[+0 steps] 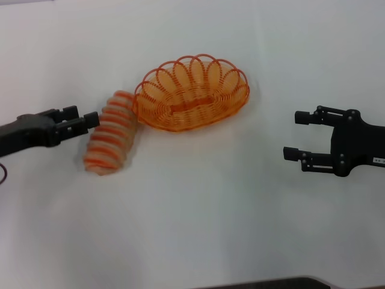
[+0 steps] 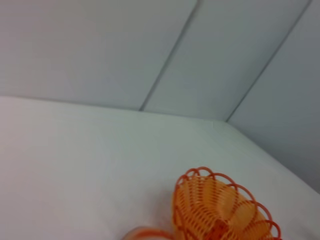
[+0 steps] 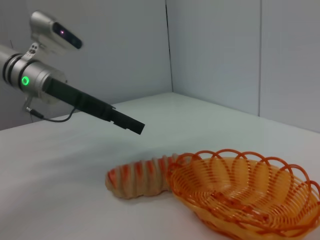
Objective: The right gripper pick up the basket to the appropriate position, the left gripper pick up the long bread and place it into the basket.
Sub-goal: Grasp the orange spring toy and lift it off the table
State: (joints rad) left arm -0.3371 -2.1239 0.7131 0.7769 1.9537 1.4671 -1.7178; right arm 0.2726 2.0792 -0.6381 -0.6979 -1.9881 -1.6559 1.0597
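The orange wire basket [image 1: 192, 93] sits on the white table at centre back, and also shows in the right wrist view [image 3: 245, 195] and the left wrist view [image 2: 220, 210]. The long bread [image 1: 111, 132] lies flat just left of the basket, one end against its rim; it also shows in the right wrist view [image 3: 142, 177]. My left gripper [image 1: 88, 115] is open and empty, level with the bread's left side; the right wrist view shows it raised above the bread [image 3: 135, 125]. My right gripper [image 1: 293, 135] is open and empty, well to the right of the basket.
The white table [image 1: 198, 211] spreads around the objects. Grey wall panels [image 3: 215, 50] rise beyond the table's far edge. A dark edge [image 1: 283, 283] shows at the table's front.
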